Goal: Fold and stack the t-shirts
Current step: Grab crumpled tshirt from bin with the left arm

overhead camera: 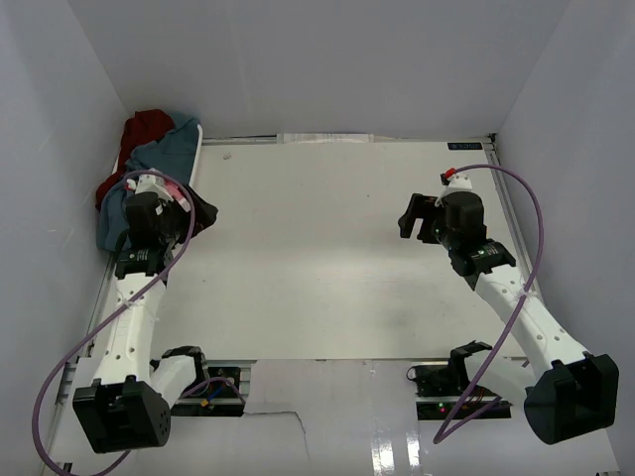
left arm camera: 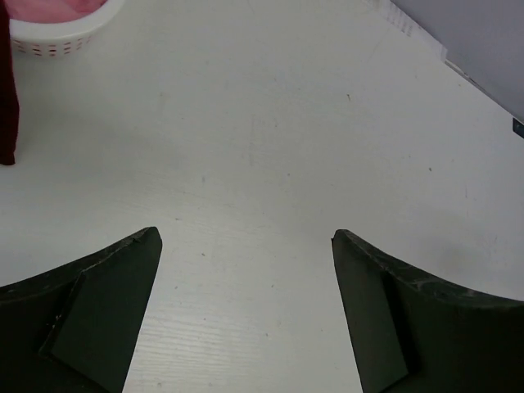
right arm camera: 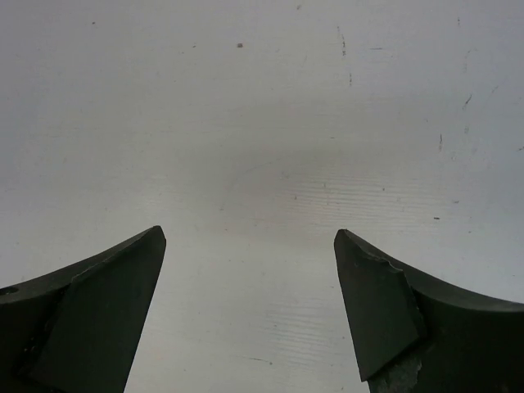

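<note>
A heap of t-shirts lies at the table's far left corner: a dusty teal-blue one (overhead camera: 164, 157) draped over a dark maroon one (overhead camera: 145, 127). In the left wrist view the maroon cloth (left arm camera: 6, 98) hangs at the left edge and pink cloth (left arm camera: 61, 6) fills a basket. My left gripper (overhead camera: 201, 211) (left arm camera: 246, 237) is just right of the heap, open, with only bare table between its fingers. My right gripper (overhead camera: 415, 216) (right arm camera: 250, 233) hovers open over the right half of the table, far from the shirts and holding nothing.
A white plastic laundry basket (left arm camera: 57, 37) stands at the far left, partly covered by the heap. The white table (overhead camera: 327, 248) is boxed in by white walls on the left, back and right. A blue label (overhead camera: 464, 147) marks the far right corner.
</note>
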Tool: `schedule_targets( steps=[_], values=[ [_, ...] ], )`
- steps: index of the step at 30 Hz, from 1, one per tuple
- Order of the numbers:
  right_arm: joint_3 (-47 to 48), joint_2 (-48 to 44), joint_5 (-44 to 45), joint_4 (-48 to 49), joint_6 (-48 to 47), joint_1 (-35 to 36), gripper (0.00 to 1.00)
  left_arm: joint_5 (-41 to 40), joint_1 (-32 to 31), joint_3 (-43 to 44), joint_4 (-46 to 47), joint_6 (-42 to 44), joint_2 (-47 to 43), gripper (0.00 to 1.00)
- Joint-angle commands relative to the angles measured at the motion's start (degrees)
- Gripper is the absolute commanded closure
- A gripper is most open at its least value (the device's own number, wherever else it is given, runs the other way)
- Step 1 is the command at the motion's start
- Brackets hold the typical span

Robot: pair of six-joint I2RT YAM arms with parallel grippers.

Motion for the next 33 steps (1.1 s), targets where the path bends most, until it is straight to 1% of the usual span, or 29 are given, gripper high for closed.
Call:
schedule_targets(
  steps=[1,3,6,9,10,11,13,14,15,17,18,20,21,23,26,27,31,33],
  values=[
    [-0.2,-1.6,-0.9,2.6,-0.7,0.3,0.10,-5.0,0.1,3.4,-1.2,-0.8,0.7,0.02],
    [-0.3,-1.9,-0.9,2.5,-0.7,0.2,0.10,-4.5,0.2,5.0,-1.5,-1.8,2.3,0.02],
    [-0.9,-3.1,-2.7,2.8,-1.2,0.3,0.10,-2.2,0.2,9.7,-0.8,-3.4,7.2,0.02],
    [-2.9,-5.2,-5.2,4.8,-1.4,0.2,0.10,-5.9,1.0,16.2,-0.6,-4.1,14.5,0.02],
    [-3.2,-5.5,-5.2,5.0,-1.5,0.3,0.10,-7.8,1.4,21.0,-1.3,-3.9,19.9,0.02],
    [-3.8,-6.0,-7.1,5.2,-1.7,0.2,0.10,-9.1,3.1,23.6,-3.3,-3.8,22.8,0.02],
    [-4.4,-7.4,-7.4,5.6,-1.7,0.3,0.10,-9.1,5.4,28.9,-7.5,-4.5,28.4,0.03],
    [-4.8,-7.8,-7.3,5.7,-1.9,0.3,0.10,-9.4,7.1,33.3,-8.8,-4.4,33.3,0.08],
    [-5.0,-8.5,-7.3,5.7,-2.0,0.4,0.10,-10.8,7.5,35.2,-9.7,-4.2,35.3,0.09],
    [-5.3,-9.0,-7.5,5.9,-2.4,0.4,0.10,-16.6,7.8,38.4,-10.7,-3.2,39.0,0.12],
    [-5.4,-9.2,-7.7,5.9,-2.4,0.3,0.10,-18.3,7.8,39.0,-10.6,-2.9,39.8,0.12],
    [-5.4,-9.1,-8.7,6.0,-2.4,0.3,0.10,-20.9,7.8,41.6,-10.5,-2.0,42.4,0.12],
    [-5.4,-8.8,-9.4,6.2,-2.4,0.3,0.10,-22.5,7.8,42.6,-10.5,-1.6,43.3,0.09],
    [-5.4,-8.4,-11.0,6.3,-2.4,0.3,0.10,-24.2,7.8,45.0,-10.6,-0.5,45.2,0.09],
    [-5.5,-7.5,-12.4,6.5,-2.4,0.3,0.10,-28.8,7.8,48.9,-10.8,1.6,48.9,0.09],
    [-5.6,-7.3,-12.7,6.7,-2.4,0.4,0.10,-30.0,7.8,50.7,-10.8,2.3,51.0,0.09],
    [-6.2,-7.4,-14.3,7.3,-2.4,0.4,0.10,-39.0,7.7,54.1,-10.8,4.7,55.5,0.12],
    [-6.3,-7.3,-14.9,7.5,-2.4,0.4,0.10,-40.3,7.5,54.9,-10.4,5.2,57.1,0.13]
  ],
)
